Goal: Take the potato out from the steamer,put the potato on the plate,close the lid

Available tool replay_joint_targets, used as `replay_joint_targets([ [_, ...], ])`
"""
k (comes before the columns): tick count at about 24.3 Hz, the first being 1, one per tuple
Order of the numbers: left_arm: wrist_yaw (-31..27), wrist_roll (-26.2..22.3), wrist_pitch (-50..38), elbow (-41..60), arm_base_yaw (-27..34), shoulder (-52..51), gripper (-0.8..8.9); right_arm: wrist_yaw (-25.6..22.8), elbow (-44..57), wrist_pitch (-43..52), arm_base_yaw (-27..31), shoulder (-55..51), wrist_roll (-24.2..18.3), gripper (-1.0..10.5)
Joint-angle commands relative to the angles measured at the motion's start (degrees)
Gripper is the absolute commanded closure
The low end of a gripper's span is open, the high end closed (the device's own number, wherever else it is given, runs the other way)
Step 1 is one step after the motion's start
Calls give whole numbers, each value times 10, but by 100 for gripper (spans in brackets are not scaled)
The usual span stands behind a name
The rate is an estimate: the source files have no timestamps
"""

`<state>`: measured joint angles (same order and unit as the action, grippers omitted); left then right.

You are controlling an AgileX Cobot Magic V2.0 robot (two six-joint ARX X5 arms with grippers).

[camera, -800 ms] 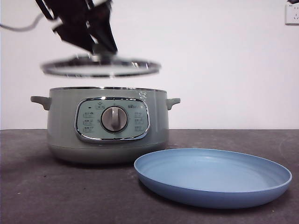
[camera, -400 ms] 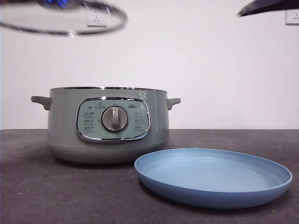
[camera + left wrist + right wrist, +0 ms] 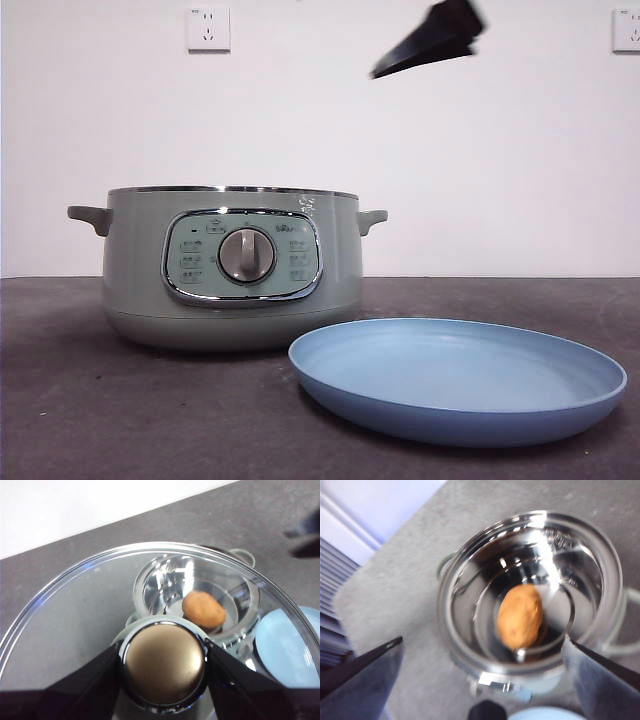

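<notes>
Potato (image 3: 520,616): lies in the open steamer (image 3: 230,265), below and to the left of my right gripper (image 3: 485,645); jaws spread wide, above and to the right of the pot, long axis running roughly square to the line between them. Right arm nearer. Left gripper (image 3: 162,662): clamped on the lid (image 3: 75,610) knob, held aloft. Plate (image 3: 455,380): bare, beside steamer.
</notes>
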<state>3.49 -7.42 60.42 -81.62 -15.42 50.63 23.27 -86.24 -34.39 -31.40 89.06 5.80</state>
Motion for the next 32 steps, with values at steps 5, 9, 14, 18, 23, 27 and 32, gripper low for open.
replay_joint_targets([
  [5,-10,19,23,-2,2,-62,822,-96,-159,-43,-57,157,-34,257],
  [9,-20,19,39,-2,2,-79,822,-174,-203,-41,-88,234,-60,257],
  [14,-19,19,47,-2,1,-79,822,-222,-204,-18,-105,302,-68,258],
  [18,-19,19,53,-2,1,-79,822,-238,-204,-12,-105,332,-67,258],
  [23,-19,18,52,-2,1,-79,822,-234,-204,-10,-107,348,-66,325],
  [27,-19,18,52,-2,1,-79,822,-234,-204,-24,-108,348,-65,562],
  [32,-18,18,53,-2,1,-79,822,-233,-204,-30,-110,349,-66,955],
])
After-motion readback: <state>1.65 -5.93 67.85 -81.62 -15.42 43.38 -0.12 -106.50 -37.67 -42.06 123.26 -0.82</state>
